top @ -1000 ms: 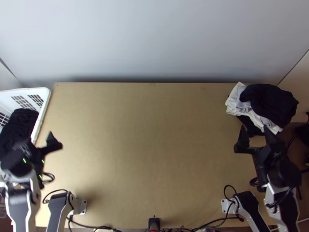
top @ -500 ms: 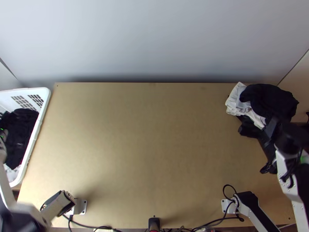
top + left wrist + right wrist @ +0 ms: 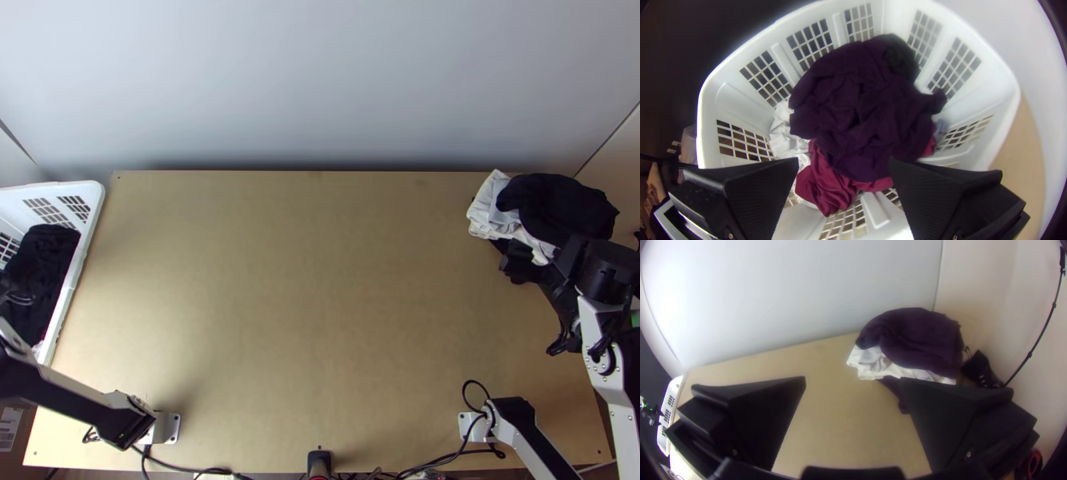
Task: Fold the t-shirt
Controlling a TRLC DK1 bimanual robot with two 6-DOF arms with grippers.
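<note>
L jaws (image 3: pixel 12 290) aimed down over basket (image 3: pixel 98 200), R jaws (image 3: pixel 544 260) nr clothes pile (image 3: pixel 560 208) — both released (wide)

Counters: one, a light wooden rectangular counter (image 3: pixel 320 304).
Baskets: one, a white plastic basket with gridded walls (image 3: pixel 740 102), at the counter's left side.
Cloth heaps: two, both bunched, one on the counter's far right corner, one left of the counter.
Colours, right heap: two, dark purple cloth (image 3: pixel 915 340) and white cloth (image 3: pixel 880 369); number of pieces unclear.
Colours, left heap: at least three, dark purple fabric (image 3: pixel 858 98), crimson fabric (image 3: pixel 831 182), white fabric (image 3: pixel 787 131); number of pieces unclear.
Claws: two, left claw (image 3: pixel 10 290) left of the counter, right claw (image 3: pixel 542 262) over the counter's right side.
Fingers: four, black, wide and flat, each pair spread.
</note>
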